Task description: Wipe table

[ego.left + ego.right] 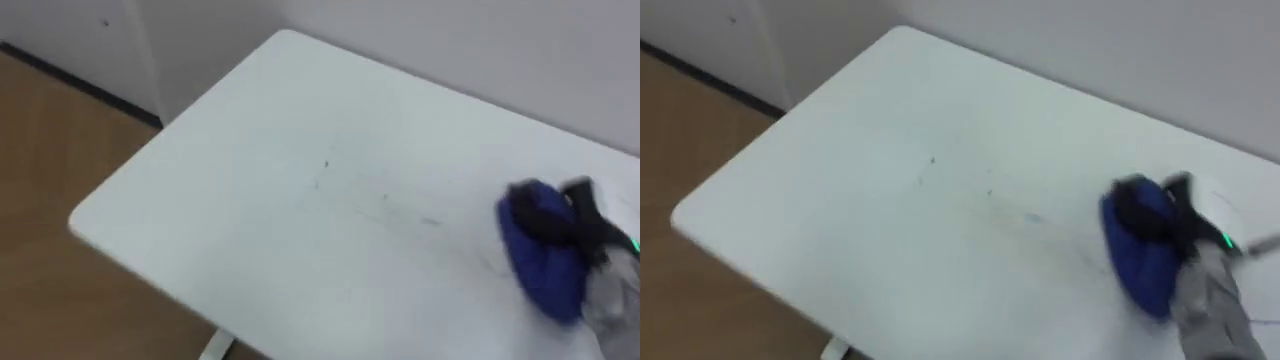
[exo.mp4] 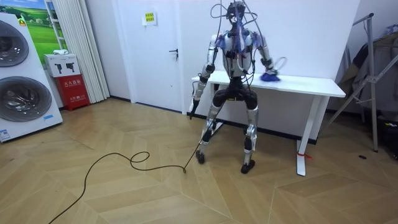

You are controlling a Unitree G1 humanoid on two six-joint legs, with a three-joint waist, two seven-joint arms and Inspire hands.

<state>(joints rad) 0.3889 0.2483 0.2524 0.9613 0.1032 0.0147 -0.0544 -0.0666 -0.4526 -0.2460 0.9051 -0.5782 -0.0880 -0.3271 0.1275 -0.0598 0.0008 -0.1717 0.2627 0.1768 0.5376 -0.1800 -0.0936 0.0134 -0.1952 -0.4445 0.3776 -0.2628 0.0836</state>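
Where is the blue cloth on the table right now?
In the left eye view the cloth lies at the right of the white table, under the right hand, right of the faint dark marks at mid-table.

Both eye views look down from close above the white table (image 1: pixel 290 230), which the room view faces from well back, sharing its top.

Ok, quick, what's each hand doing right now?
Left hand: hanging at the robot's side, state cannot be told.
Right hand: closed on the blue cloth, on the table.
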